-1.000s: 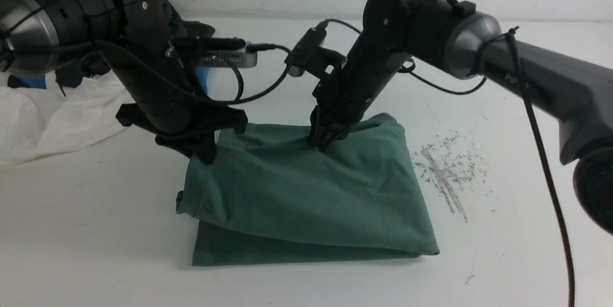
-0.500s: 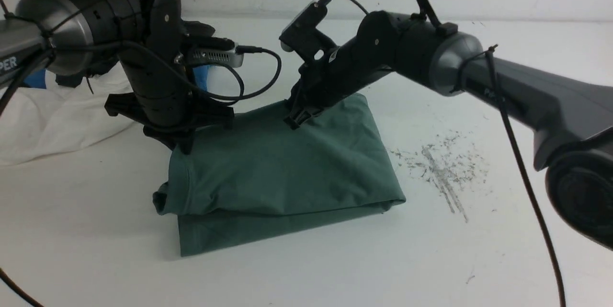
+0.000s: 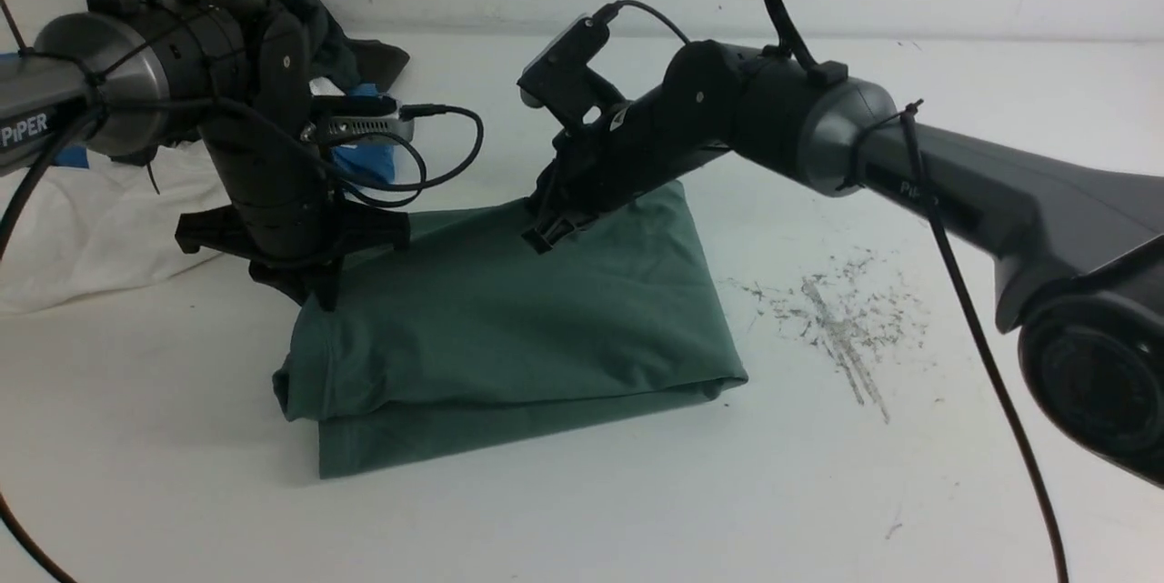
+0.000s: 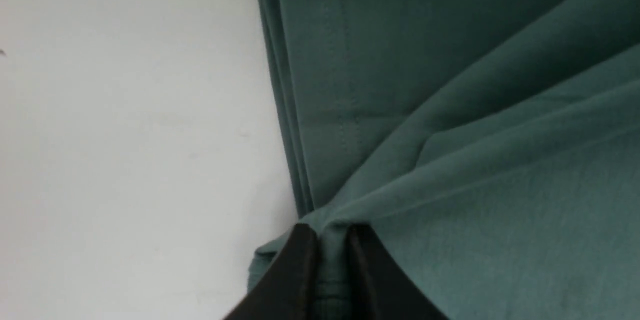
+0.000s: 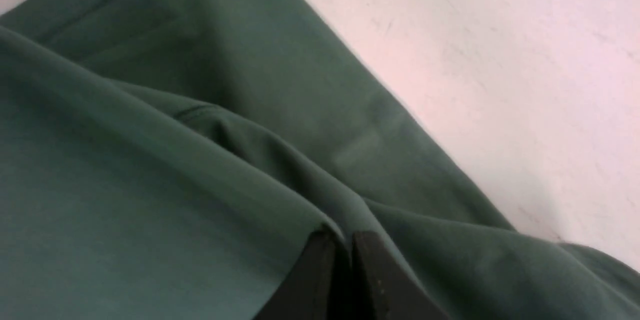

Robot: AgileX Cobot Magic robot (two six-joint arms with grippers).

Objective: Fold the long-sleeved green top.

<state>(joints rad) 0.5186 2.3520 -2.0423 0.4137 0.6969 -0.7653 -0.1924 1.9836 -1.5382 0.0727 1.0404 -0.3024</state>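
The green long-sleeved top [image 3: 509, 328] lies folded into a thick rectangle in the middle of the white table, and its logo is hidden. My left gripper [image 3: 323, 296] stands at the top's far left corner. In the left wrist view it [image 4: 330, 232] is shut on a pinch of the green fabric [image 4: 450, 110]. My right gripper [image 3: 538, 239] is at the far edge of the top, nearer the middle. In the right wrist view its jaws [image 5: 342, 235] stand nearly together, with a ridge of green cloth [image 5: 150, 185] drawn into their tips.
A white garment [image 3: 91, 219] lies crumpled at the far left. A blue garment [image 3: 368, 160] and a dark one [image 3: 336, 55] sit behind the left arm. Grey scuff marks [image 3: 846, 328] on the table lie to the right of the top.
Both grippers have carried the top's far edge to the left. The whole folded top has slid left with them, and the upper layer now lies flatter.
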